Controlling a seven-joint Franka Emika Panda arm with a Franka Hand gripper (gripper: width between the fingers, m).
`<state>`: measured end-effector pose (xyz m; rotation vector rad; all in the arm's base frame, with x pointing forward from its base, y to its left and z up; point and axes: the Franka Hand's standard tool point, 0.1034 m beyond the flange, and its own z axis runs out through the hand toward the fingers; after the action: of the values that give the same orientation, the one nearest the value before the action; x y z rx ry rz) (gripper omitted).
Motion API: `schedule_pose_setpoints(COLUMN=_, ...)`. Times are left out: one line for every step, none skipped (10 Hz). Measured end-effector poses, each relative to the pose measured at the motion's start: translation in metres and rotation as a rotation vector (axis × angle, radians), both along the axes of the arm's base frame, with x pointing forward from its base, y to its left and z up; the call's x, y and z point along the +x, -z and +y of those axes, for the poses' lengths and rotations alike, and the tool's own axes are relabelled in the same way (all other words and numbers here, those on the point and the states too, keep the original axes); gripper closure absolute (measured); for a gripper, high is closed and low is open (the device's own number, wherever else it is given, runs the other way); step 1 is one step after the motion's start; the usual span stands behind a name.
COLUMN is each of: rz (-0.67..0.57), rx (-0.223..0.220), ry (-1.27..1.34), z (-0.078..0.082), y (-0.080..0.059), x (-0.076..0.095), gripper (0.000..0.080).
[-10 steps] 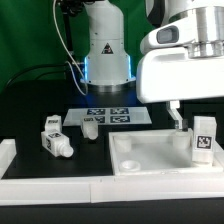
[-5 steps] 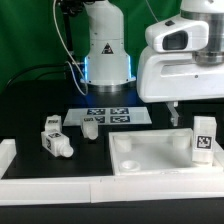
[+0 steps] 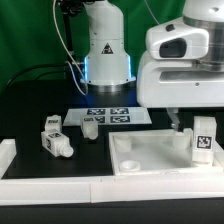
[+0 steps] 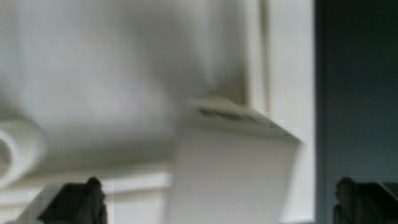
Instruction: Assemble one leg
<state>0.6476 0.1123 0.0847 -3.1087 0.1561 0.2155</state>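
On the table [image 3: 30, 100], three spare legs [image 3: 56, 145] lie at the exterior view's left, then the tray board [image 3: 150, 162], over which the claw [image 3: 177, 122] hangs wide open and empty, near the upright leg [image 3: 203, 138] at its right end.

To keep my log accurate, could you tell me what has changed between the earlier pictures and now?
The gripper has turned over the tray, near the upright leg. It is open and holds nothing; nothing was gripped or released. The upright leg, the loose legs on the exterior view's left and the marker board have not moved.
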Motion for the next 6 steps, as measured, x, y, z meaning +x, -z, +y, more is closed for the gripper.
schedule_pose_setpoints(rz=-0.026, rx=0.002, ry=-0.001, z=0.003, y=0.002, x=0.003, gripper=0.0151)
schedule_pose_setpoints(rz=-0.043, rx=0.002, ry=0.000, z=0.005, y=0.003, x=0.004, gripper=0.0151)
schedule_pose_setpoints(rz=-0.058, rx=0.001, ry=-0.003, z=0.007, y=0.007, x=0.003, gripper=0.0151)
schedule_pose_setpoints(rz=-0.060, rx=-0.002, ry=-0.007, z=0.007, y=0.012, x=-0.002, gripper=0.0151)
schedule_pose_setpoints(rz=-0.057, rx=-0.004, ry=-0.003, z=0.004, y=0.013, x=-0.005, gripper=0.0151)
schedule_pose_setpoints(rz=-0.058, rx=-0.003, ry=-0.001, z=0.003, y=0.012, x=-0.005, gripper=0.0151)
